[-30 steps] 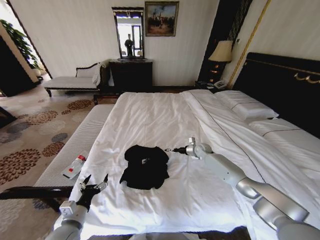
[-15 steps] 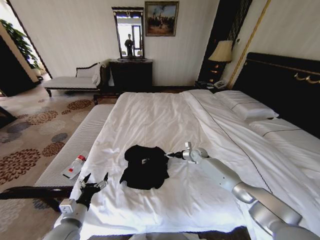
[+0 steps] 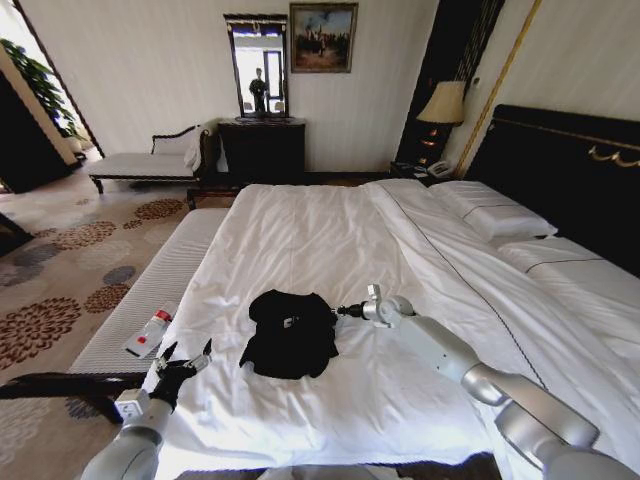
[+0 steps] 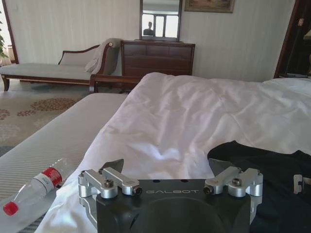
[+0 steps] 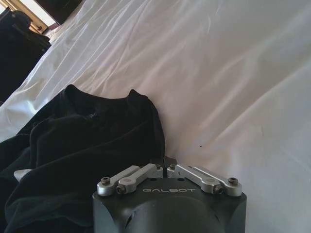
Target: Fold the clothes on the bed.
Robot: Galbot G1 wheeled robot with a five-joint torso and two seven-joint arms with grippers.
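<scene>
At the bed's near left corner the left gripper is hovering with its fingers spread wide and holding nothing; over the last second it has been drifting slightly left and back, away from the shirt. A bottle is lying on the bench beside it. The shirt is sitting spread fairly flat on the duvet, near the middle of the bed's foot. To its right, the right gripper has been sliding in from a small gap and is now meeting the shirt's right edge, fingers pressed together with the edge pinched between them. The fold looks barely begun, and I judge the right arm has just closed its gripper on that edge.
</scene>
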